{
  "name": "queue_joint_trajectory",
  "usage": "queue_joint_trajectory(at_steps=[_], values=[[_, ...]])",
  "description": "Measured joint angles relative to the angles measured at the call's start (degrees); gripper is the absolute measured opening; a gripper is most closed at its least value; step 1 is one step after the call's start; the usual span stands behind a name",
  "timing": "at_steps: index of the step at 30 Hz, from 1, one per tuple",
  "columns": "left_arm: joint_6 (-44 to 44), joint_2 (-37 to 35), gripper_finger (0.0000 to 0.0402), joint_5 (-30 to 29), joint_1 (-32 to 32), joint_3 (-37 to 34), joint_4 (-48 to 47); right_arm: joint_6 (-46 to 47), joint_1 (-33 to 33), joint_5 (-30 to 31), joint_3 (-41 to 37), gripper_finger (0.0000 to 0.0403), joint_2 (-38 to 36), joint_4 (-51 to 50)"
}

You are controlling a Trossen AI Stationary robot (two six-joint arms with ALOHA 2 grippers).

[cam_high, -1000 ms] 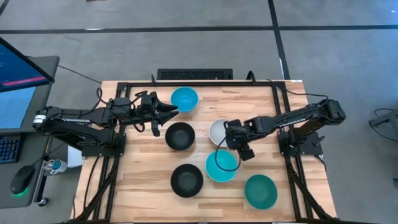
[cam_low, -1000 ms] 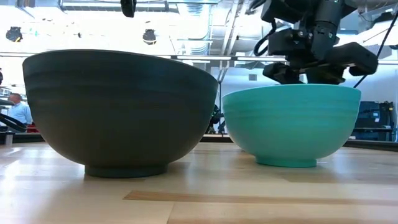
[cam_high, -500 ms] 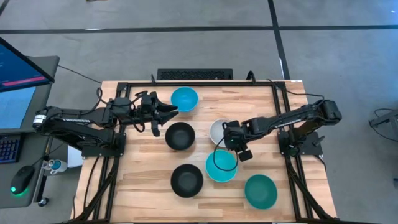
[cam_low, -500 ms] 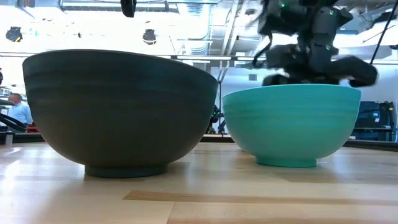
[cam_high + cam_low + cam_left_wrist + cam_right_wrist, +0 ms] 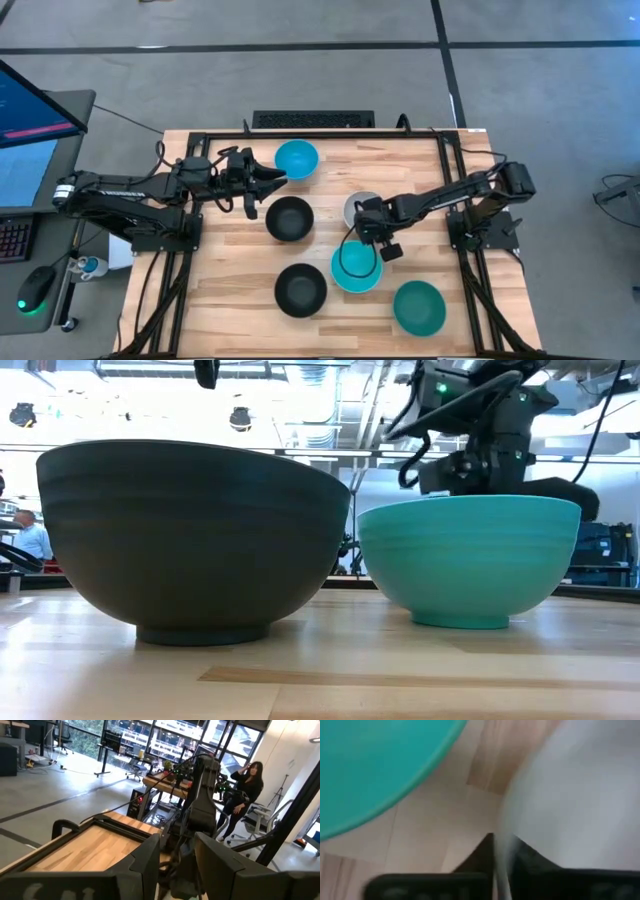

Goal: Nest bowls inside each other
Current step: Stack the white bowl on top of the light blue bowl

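Several bowls stand on their bases on the wooden table [image 5: 220, 280]. A white bowl [image 5: 356, 206] [image 5: 580, 795] is right of centre, and my right gripper [image 5: 372, 228] is shut on its rim, pointing down. Just nearer stands a light blue bowl [image 5: 356, 268] [image 5: 470, 560] [image 5: 375, 770]. Two black bowls [image 5: 289, 218] [image 5: 300, 289] [image 5: 190, 540] stand mid-table, a teal green bowl [image 5: 419, 306] stands near right, and a second light blue bowl [image 5: 296, 158] stands far. My left gripper [image 5: 272, 178] [image 5: 177, 845] hangs open and level beside that one, touching nothing. My right gripper pinches the white bowl's rim [image 5: 501, 855] on its near right side, one finger [image 5: 475, 865] outside the wall and the other finger [image 5: 535, 865] inside. The fingers come from above, pointing down. The bowl stands upright on the table.
A black frame rail [image 5: 300, 135] runs along the table's far edge, and arm bases [image 5: 160, 235] [image 5: 485, 230] stand at both sides. A person [image 5: 245, 795] stands in the room beyond. Bare wood [image 5: 230, 300] lies at the near left.
My right gripper has gone down onto the white bowl, and its fingers have shut on the rim. The white bowl has shifted slightly to the right; the other bowls have stayed where they were.
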Motion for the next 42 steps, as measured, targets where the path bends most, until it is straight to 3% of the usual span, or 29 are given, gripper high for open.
queue_joint_trajectory(at_steps=[11, 24, 35, 42], values=[[0.0, 0.0, 0.0115, 0.0, 0.0, 0.0, -0.1, 3.0, 1.0, -0.1, 4.4, 0.0010, -2.4, -3.1], [-0.2, 0.0, 0.0115, 0.0, 0.0, 0.0, 0.0, 9.4, 8.6, -0.6, 13.8, 0.0009, -5.9, -12.5], [-0.3, 0.0, 0.0115, 0.0, 0.0, 0.0, 0.0, 19.2, 16.6, -2.8, 15.4, 0.0009, -5.9, -10.9], [-0.3, 0.0, 0.0115, 0.9, 0.0, 0.0, 0.0, 25.2, 19.7, -4.2, 15.4, 0.0009, -5.6, -1.6]])
